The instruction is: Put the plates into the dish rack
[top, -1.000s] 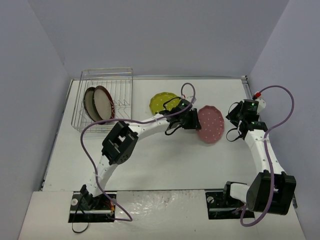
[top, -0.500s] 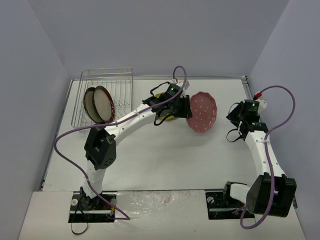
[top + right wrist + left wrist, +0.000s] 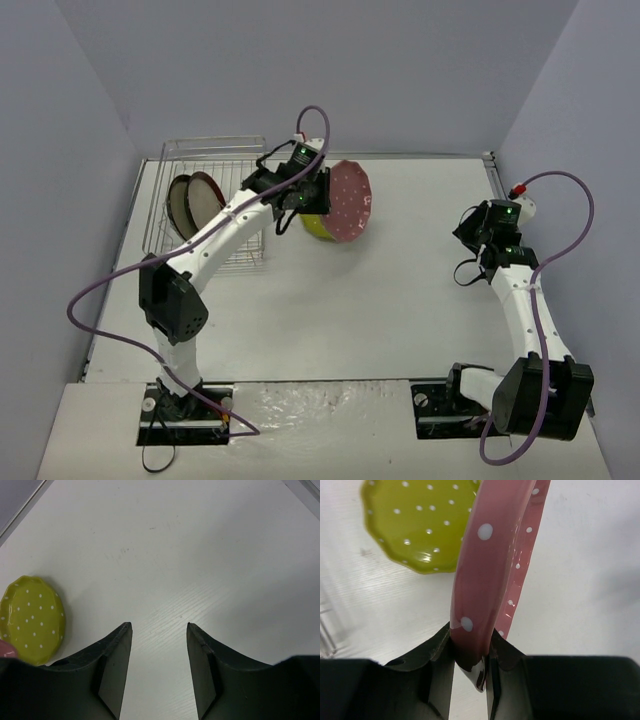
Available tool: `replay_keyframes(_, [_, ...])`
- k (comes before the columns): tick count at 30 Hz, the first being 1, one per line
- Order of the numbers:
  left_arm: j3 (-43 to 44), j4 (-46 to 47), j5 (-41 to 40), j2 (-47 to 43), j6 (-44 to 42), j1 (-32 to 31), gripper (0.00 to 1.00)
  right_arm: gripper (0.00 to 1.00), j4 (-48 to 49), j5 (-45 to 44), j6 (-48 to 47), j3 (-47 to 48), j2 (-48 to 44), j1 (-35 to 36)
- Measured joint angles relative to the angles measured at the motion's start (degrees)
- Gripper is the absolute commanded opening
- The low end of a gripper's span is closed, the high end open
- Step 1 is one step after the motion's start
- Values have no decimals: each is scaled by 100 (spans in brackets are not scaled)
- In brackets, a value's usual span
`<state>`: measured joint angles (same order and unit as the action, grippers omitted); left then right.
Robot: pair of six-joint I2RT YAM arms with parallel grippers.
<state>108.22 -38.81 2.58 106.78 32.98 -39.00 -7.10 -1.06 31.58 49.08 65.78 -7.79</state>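
Dish rack (image 3: 245, 160): sits at the far left corner of the desk (image 3: 400, 300), close to the left wall.
Red-brown plates (image 3: 197, 207): two stand on edge among the tines toward the rack's left side, leaning together. The tine rows on their right stand free.
Left fingers (image 3: 437, 650): clenched on the rim of the pink plate, one finger on each face.
Pink plate (image 3: 480, 555): held on edge in the air just right of the rack's right side. In the top view it overlaps the yellow-green plate.
Yellow-green plate (image 3: 415, 525): lies flat on the desk below the pink one, near the rack. It does not touch the wire.
Open room: a broad stretch of bare desk runs from the pink plate to the right arm.
Right fingers (image 3: 112, 665): released and spread, with only desk between them. They are near the desk's right edge, well apart from every plate.
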Motion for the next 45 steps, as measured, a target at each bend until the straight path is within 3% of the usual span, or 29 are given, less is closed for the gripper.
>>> replay_keyframes(13, [861, -927, -824, -578, -322, 737, 0, 44, 44, 103, 5, -41, 0, 2])
replay_keyframes(29, [951, -1724, -1643, -872, -663, 1712, 0, 44, 86, 155, 9, -54, 40, 216])
replay_keyframes(45, [-78, -1682, -2248, -1292, -934, 1992, 0, 44, 270, 156, 34, -150, 76, 311])
